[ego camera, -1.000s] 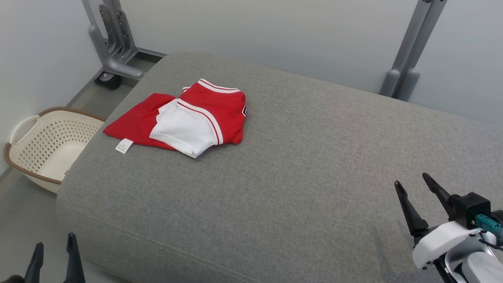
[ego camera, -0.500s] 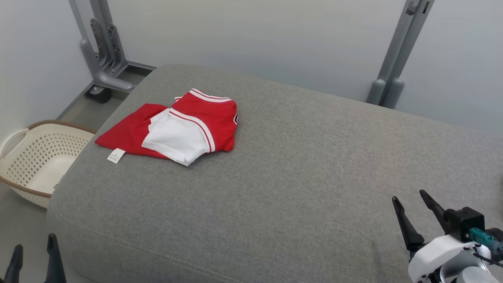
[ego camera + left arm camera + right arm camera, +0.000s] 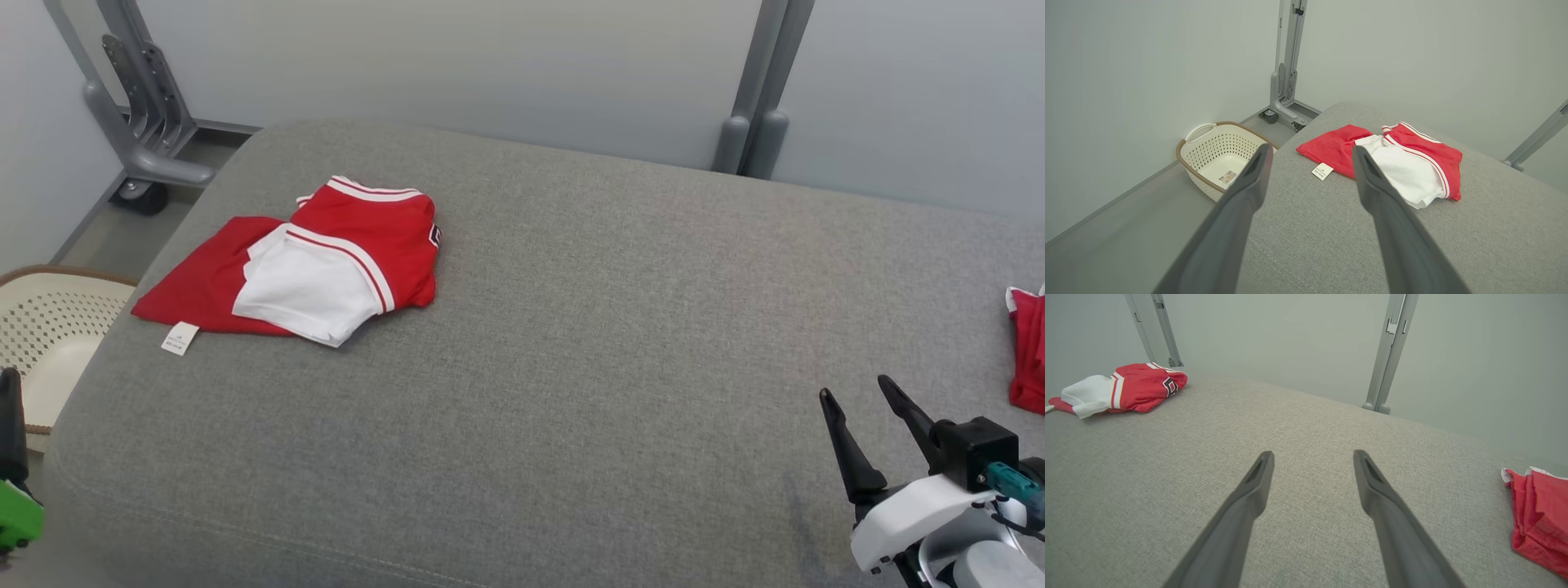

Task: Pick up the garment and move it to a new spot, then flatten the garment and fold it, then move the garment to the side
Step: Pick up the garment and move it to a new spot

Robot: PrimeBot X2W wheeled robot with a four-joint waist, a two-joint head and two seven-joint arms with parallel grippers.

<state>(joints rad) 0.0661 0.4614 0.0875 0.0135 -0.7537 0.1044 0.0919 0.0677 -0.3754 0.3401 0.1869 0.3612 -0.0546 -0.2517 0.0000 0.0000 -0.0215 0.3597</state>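
Observation:
A red and white garment (image 3: 326, 253) lies folded on the back left of the grey cushion (image 3: 588, 343), a white label sticking out at its near corner. It also shows in the left wrist view, garment (image 3: 1412, 163), and the right wrist view, garment (image 3: 1139, 386). Another red garment (image 3: 1030, 351) lies folded at the cushion's right edge, cut off by the frame, red garment (image 3: 1541, 514). My right gripper (image 3: 854, 389) hovers open over the near right of the cushion, empty (image 3: 1313, 454). My left gripper (image 3: 1311, 148) stands open and empty off the cushion's near left corner, pointing toward the folded garment.
A cream perforated basket (image 3: 49, 327) stands on the floor left of the cushion, basket (image 3: 1216, 151). Grey metal frame legs (image 3: 139, 106) and posts (image 3: 755, 90) rise against the pale wall behind. The cushion's middle is bare fabric.
The head camera has turned right, so the whole picture has slid left and the second red garment has come into view. Both grippers stay open.

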